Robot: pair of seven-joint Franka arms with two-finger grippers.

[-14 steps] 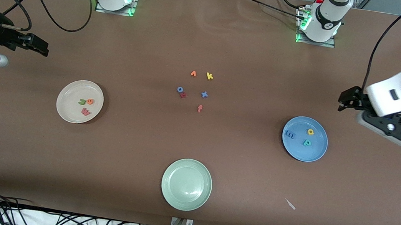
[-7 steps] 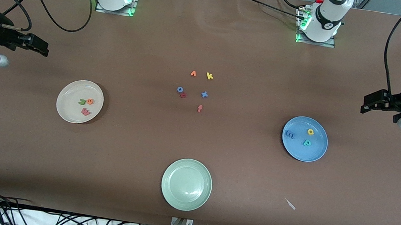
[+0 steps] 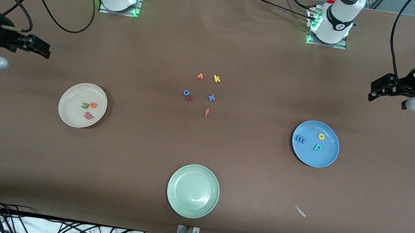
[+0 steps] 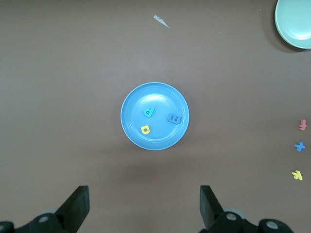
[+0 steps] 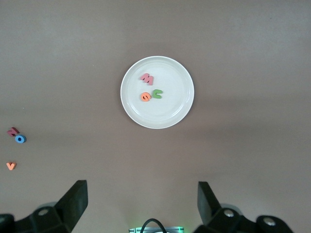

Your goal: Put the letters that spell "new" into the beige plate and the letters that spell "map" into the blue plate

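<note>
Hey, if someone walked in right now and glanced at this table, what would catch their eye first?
Probably the two filled plates: the beige plate toward the right arm's end holds a green n, an orange e and a pinkish-red w, and the blue plate toward the left arm's end holds a blue m, a yellow a and a teal p. Between them lies a cluster of leftover letters, and nearer the camera a pale green plate with nothing in it.

My table (image 3: 248, 170) has a matt brown cover, faintly wrinkled like cloth. All three plates, beige plate (image 3: 67, 114), blue plate (image 3: 326, 158) and pale green plate (image 3: 180, 201), look smooth and glossy. Little letters (image 3: 206, 112) look like matt foam.
</note>
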